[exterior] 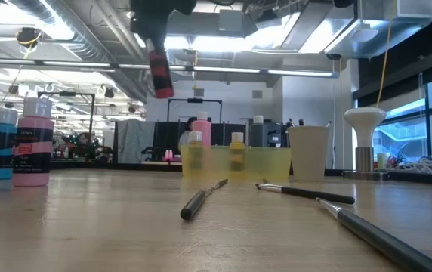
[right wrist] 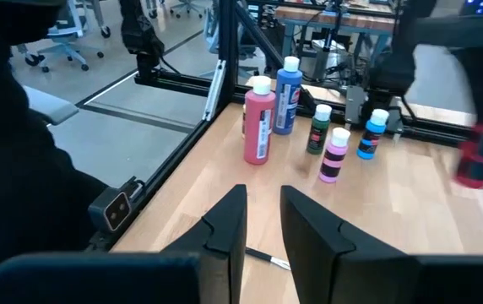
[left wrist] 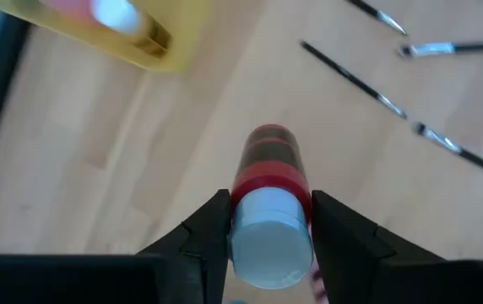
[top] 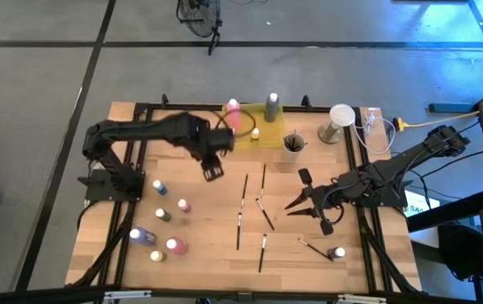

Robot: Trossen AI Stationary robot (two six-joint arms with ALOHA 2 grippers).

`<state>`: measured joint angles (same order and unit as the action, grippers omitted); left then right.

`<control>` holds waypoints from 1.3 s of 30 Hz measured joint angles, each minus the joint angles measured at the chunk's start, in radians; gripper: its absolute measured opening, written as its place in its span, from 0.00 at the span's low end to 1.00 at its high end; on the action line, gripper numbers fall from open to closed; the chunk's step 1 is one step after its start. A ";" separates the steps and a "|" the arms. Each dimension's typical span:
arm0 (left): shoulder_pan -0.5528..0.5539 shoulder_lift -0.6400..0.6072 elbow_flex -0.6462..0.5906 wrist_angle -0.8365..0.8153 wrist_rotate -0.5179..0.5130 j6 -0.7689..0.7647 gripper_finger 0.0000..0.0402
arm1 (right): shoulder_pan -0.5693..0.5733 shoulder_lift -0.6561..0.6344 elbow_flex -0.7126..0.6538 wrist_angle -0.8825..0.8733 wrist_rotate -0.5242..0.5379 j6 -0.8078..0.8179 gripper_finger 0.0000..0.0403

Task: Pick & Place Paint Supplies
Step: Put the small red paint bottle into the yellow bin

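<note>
The left gripper (left wrist: 268,221) grips a red bottle (left wrist: 267,165) by its pale cap above the table (top: 216,236) near the tray (top: 267,133); light, stiff, probably slick; right gripper (right wrist: 263,224) slightly open, empty.

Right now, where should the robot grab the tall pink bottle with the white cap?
Probably around its straight middle, coming level from the centre of the table. The tall pink bottle stands upright, that side is bare, and the blue bottle crowds its far side.
</note>
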<state>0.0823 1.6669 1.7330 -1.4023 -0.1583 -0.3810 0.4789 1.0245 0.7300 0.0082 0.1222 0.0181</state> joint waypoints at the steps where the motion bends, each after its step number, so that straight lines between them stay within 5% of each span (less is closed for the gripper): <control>1: 0.024 0.000 0.011 0.001 0.000 0.020 0.33 | 0.000 0.002 0.000 0.002 -0.003 0.000 0.19; 13: 0.282 0.069 0.024 0.188 0.076 0.216 0.33 | 0.000 0.054 0.000 0.036 -0.003 0.000 0.19; 17: 0.335 0.160 0.097 0.121 0.060 0.254 0.33 | 0.000 0.058 0.000 0.037 -0.003 0.000 0.19; 29: 0.357 0.348 0.470 -0.057 -0.005 0.342 0.33 | 0.000 0.058 0.000 0.027 -0.002 -0.033 0.19; 39: 0.399 0.439 0.481 -0.047 -0.044 0.355 0.33 | 0.000 0.058 0.000 -0.006 -0.002 -0.033 0.19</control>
<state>0.4811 2.1054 2.2143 -1.4497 -0.2025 -0.0256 0.4786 1.0824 0.7296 0.0021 0.1200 -0.0151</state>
